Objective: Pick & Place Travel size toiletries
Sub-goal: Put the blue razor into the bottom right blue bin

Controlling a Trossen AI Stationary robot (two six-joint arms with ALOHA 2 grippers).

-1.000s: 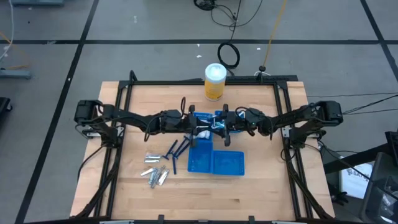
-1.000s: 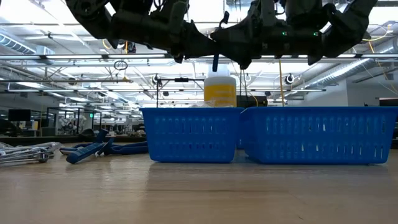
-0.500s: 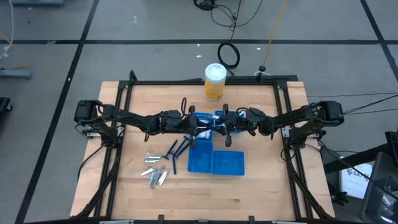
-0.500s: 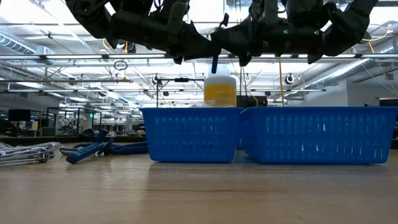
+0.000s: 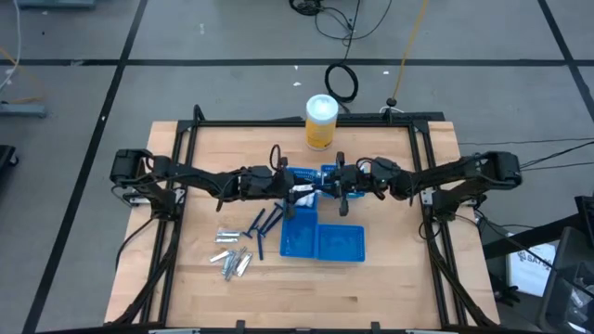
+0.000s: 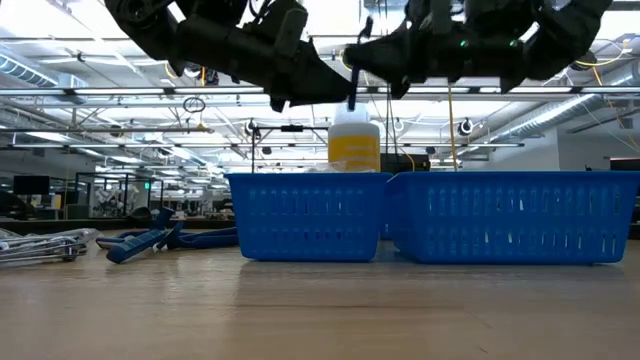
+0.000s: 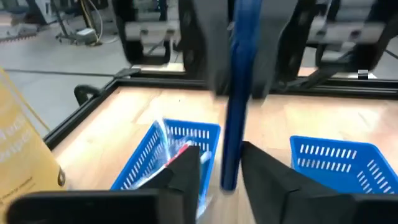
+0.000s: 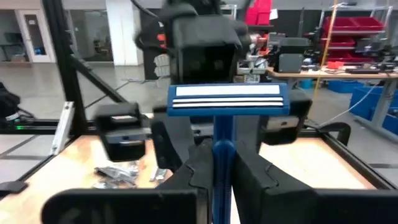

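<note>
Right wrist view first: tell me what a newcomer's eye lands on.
A blue razor, gripped upright in the right claw, fills the view, the left claw open just opposite. Both meet mid-table above blue baskets; a yellow canister stands at the far edge.

Four blue mesh trays (image 5: pixel 322 242) seen, one yellow canister (image 5: pixel 320 122), one razor (image 8: pixel 227 106) held aloft, several razors (image 5: pixel 263 225) and silvery tubes (image 5: pixel 232 254) uncounted.

This is a big robotics lab or workshop hall. The low view shows ceiling rails (image 6: pixel 120 92) with lights at the top and glass partitions (image 6: pixel 110 190) at left; red storage bins (image 8: pixel 348 28) stand upper right in the right wrist view.
</note>
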